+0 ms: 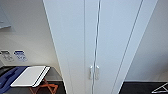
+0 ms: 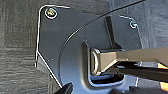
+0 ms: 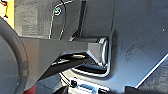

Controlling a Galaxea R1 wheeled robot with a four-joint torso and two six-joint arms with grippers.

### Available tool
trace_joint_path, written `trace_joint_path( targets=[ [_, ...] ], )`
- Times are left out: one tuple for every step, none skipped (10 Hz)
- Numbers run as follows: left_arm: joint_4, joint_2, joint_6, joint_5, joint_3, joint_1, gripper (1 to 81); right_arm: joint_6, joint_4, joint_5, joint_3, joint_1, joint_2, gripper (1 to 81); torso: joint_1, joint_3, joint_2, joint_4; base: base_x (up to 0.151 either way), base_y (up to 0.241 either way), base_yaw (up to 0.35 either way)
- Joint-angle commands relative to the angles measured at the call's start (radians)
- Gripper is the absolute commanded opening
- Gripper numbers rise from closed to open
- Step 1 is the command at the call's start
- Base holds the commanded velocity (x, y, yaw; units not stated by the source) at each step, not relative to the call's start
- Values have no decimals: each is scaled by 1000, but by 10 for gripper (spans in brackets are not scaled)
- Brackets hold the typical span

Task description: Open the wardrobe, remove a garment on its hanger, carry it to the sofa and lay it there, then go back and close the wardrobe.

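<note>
In both wrist views the jaws can only just be made out, but they are spread. The left wrist view looks down on dark grey carpet (image 2: 17,67), and the right wrist view shows the same kind of dark floor.

In the head view the wardrobe (image 1: 75,45) stands directly in front of the robot, tall and white, and it takes the middle of the picture. Its 2 doors are closed and meet at the centre seam. The 2 small vertical handles (image 1: 94,72) sit side by side at this seam, low in the picture.

To the left of the wardrobe, near the white wall, a white board (image 1: 30,75) lies on an orange folding stand (image 1: 45,88). Something blue (image 1: 8,77) lies just beside the board. On the dark floor at the right, a thin white hanger (image 1: 161,88) lies near the lower corner.
</note>
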Motion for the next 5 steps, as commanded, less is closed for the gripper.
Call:
trace_joint_path(
  targets=[
    [12, -96, -3, 46, 138, -23, 811, -1, -9, -17, 155, 42, -110, 811, 0, 0, 0, 0, 0, 0, 0],
    [12, -145, -5, 45, 210, -32, 811, 1, -10, -17, 208, 56, -150, 811, 0, 0, 0, 0, 0, 0, 0],
    [10, -182, -6, 45, 261, -38, 811, 1, -12, -15, 238, 65, -183, 811, 0, 0, 0, 0, 0, 0, 0],
    [4, -219, -8, 45, 304, -46, 811, 7, -12, -15, 268, 77, -215, 811, 0, 0, 0, 0, 0, 0, 0],
    [1, -245, -9, 45, 333, -58, 811, 10, -9, -15, 304, 91, -247, 811, 0, 0, 0, 0, 0, 0, 0]
  ],
)
